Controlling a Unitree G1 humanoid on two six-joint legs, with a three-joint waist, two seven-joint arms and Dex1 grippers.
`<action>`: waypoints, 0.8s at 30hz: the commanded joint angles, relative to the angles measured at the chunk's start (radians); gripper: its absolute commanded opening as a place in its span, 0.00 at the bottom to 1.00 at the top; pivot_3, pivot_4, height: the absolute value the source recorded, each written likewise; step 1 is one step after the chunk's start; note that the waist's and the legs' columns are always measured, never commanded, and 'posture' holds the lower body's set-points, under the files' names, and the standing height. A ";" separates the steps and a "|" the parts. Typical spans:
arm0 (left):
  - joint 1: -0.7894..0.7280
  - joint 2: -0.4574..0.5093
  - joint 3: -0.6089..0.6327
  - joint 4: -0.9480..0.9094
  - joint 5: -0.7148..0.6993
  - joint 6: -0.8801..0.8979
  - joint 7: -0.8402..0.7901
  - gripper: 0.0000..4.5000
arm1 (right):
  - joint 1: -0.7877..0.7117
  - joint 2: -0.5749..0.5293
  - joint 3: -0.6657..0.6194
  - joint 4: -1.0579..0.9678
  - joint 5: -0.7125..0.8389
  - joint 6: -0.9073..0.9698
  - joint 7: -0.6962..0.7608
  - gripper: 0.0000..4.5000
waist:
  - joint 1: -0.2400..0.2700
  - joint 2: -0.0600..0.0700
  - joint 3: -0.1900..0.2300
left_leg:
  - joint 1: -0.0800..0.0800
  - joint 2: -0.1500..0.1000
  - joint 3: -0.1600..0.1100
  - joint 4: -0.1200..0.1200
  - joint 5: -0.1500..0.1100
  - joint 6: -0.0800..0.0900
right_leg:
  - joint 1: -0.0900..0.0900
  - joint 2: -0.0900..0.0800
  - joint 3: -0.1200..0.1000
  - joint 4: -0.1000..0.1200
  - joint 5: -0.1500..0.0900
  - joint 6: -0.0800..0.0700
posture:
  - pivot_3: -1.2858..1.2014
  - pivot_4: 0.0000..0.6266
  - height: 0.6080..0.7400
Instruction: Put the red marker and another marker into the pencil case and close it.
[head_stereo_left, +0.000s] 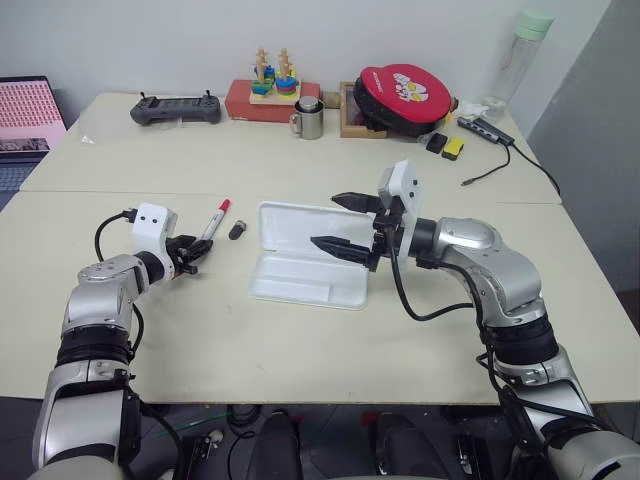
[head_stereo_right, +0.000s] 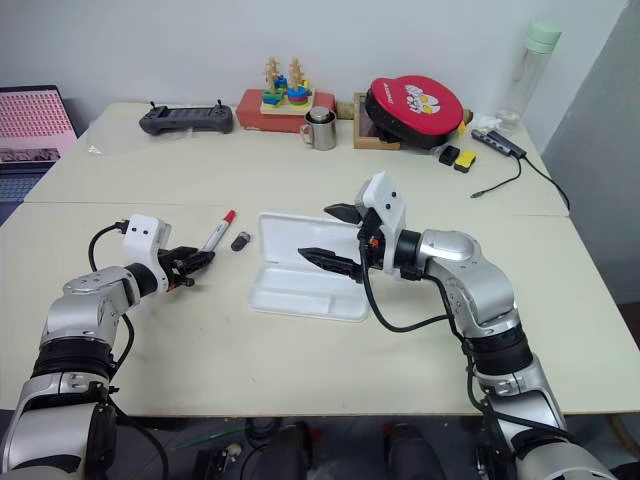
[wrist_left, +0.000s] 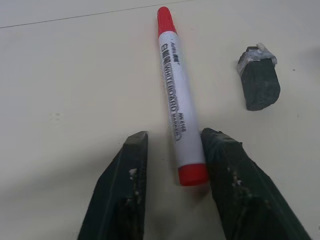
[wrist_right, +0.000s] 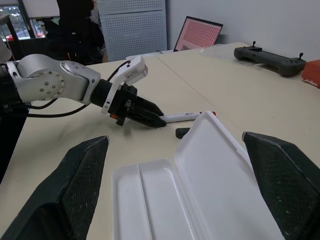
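Note:
The red marker (wrist_left: 175, 100), white barrel with red cap and red tail, lies flat on the table left of the pencil case (head_stereo_left: 300, 285). My left gripper (wrist_left: 175, 135) is low at the table with its fingers either side of the marker's tail. One finger (wrist_left: 222, 150) is against the barrel and a gap remains at the other, so it is still closing. The white case lies open with its lid tilted up. My right gripper (head_stereo_left: 325, 221) hovers over the case, open wide and holding nothing. Another marker is out of view.
A small black stubby object (head_stereo_left: 237, 231) lies between the red marker and the case. Along the table's far side stand a black controller (head_stereo_left: 176, 108), a stacking toy (head_stereo_left: 275, 85), a metal mug (head_stereo_left: 308, 120), a red round bag (head_stereo_left: 405, 98) and a bottle (head_stereo_left: 520, 60).

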 joint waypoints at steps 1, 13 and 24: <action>-0.016 -0.004 0.015 0.011 0.005 -0.006 0.017 0.19 | -0.023 -0.008 -0.030 -0.027 0.019 -0.019 -0.006 1.00 | 0.000 0.000 0.000 | 0.000 0.000 0.000 0.000 0.000 0.000 | 0.000 0.000 0.000 0.000 0.000 0.000 | 0.52 0.24 1.00; -0.096 -0.055 0.165 -0.134 -0.148 -0.141 0.029 0.11 | -0.033 -0.051 -0.083 -0.058 0.055 -0.002 0.006 1.00 | 0.006 0.000 0.000 | -0.001 0.000 0.000 0.000 0.000 0.000 | 0.000 0.000 0.000 0.000 0.000 0.000 | 0.52 0.24 1.00; -0.104 0.052 -0.116 -0.544 -0.202 -0.147 -0.489 0.11 | 0.030 -0.200 -0.198 -0.115 0.140 0.020 0.035 1.00 | 0.005 0.002 0.000 | -0.009 -0.001 -0.002 0.001 0.000 0.000 | -0.006 -0.001 -0.002 0.000 0.001 0.000 | 0.52 0.24 1.00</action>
